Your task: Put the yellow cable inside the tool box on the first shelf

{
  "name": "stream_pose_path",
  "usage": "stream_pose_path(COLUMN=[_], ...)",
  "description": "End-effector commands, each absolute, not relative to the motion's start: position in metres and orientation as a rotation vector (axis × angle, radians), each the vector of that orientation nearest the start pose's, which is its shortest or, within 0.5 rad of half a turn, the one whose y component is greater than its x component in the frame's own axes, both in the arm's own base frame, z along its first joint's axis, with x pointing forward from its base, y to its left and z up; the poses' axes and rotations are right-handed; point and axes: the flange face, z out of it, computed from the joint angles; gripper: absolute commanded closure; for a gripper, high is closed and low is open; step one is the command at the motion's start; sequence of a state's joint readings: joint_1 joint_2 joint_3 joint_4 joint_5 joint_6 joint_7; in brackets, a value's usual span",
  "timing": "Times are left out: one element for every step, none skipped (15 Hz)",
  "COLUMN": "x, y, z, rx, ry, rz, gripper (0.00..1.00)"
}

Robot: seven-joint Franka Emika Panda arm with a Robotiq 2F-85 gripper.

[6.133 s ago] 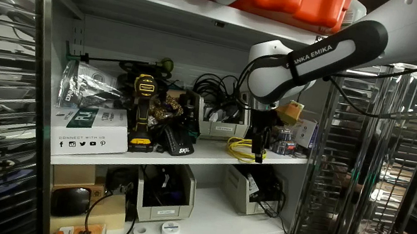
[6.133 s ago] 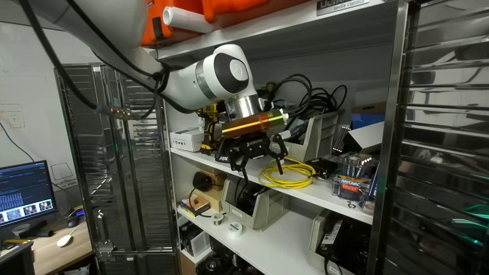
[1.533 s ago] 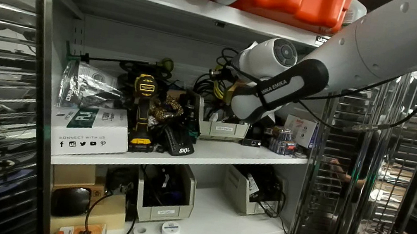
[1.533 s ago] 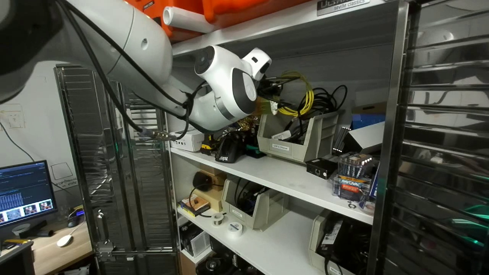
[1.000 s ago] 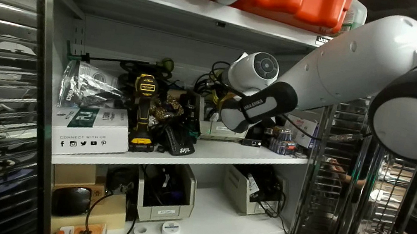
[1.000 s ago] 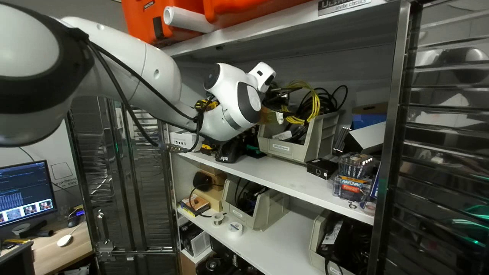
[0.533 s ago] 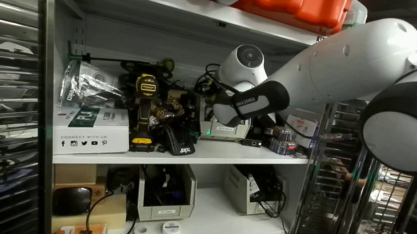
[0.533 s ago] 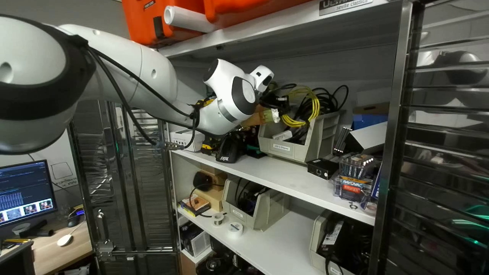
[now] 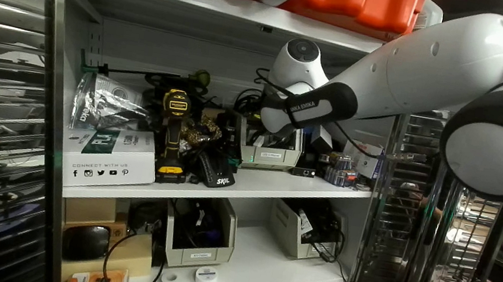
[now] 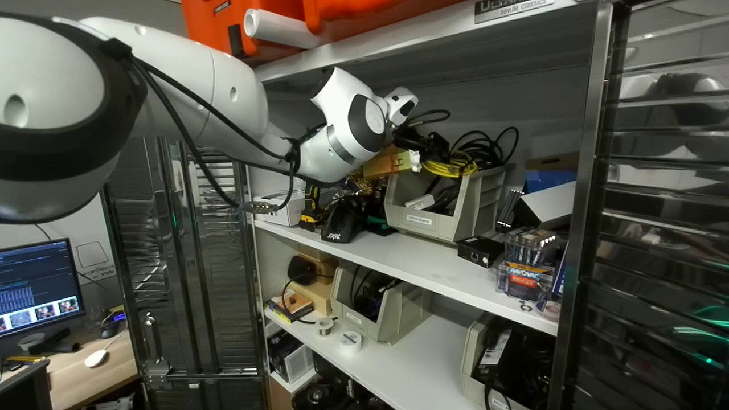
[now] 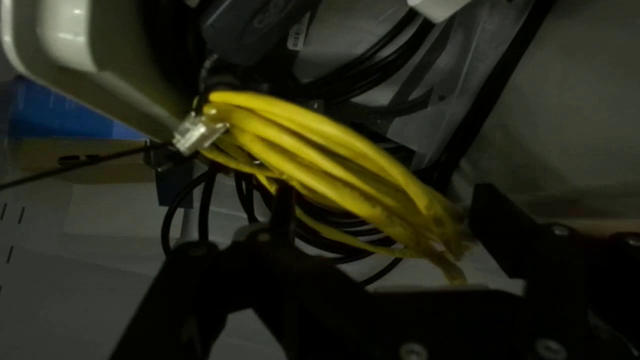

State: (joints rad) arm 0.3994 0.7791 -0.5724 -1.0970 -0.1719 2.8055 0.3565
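"so, item one: yellow cable (image 11: 280,155), coiled, clear plug (image 11: 200,132) at an end. location?"

"top of the grey bin (image 10: 481,199), taken here as the tool box, on the first shelf (image 10: 410,259); it shows above black cables (image 10: 485,155), close by the side rim. whether fully inside, cannot tell."

"reason for placing?"

"the bin's label (image 10: 418,220) seems to read usb & ethernet; presumably like is filed with like."

"item two: gripper (image 11: 385,212). condition?"

"fingers (image 11: 492,227) spread wide, part of the coil in the gap between them in the wrist view, nothing pinched. parted, i judge, so the coil can drop by its own weight. a strand may be touching one finger; unclear."

"item three: arm (image 10: 222,85). why pitched inward, not straight down?"

"probably because the board (image 9: 232,5) overhead leaves little room; reaching in from the front suits the bin's open mouth."

"outstanding?"

"by my reckoning, a slow withdrawal: loose loops could snag on a finger and drag over the rim."
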Motion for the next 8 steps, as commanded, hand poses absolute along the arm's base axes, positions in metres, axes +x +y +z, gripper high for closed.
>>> stream_pose_path(x=[0.790,0.787,0.786,0.785,0.784,0.784,0.783,0.781], y=[0.063,0.066,0.067,0.070,0.073,0.076,0.080,0.085], z=[0.554,0.558,0.563,0.562,0.560,0.559,0.559,0.559], rx=[-2.908,-2.904,-2.895,-2.888,-2.889,-2.884,-2.873,-2.867], ry=[0.094,0.090,0.088,0.077,0.070,0.067,0.061,0.048], rz=[-1.772,-1.761,-1.764,-1.773,-1.754,-1.750,-1.743,-1.733], gripper=[0.00,0.00,0.00,0.00,0.00,0.00,0.00,0.00])
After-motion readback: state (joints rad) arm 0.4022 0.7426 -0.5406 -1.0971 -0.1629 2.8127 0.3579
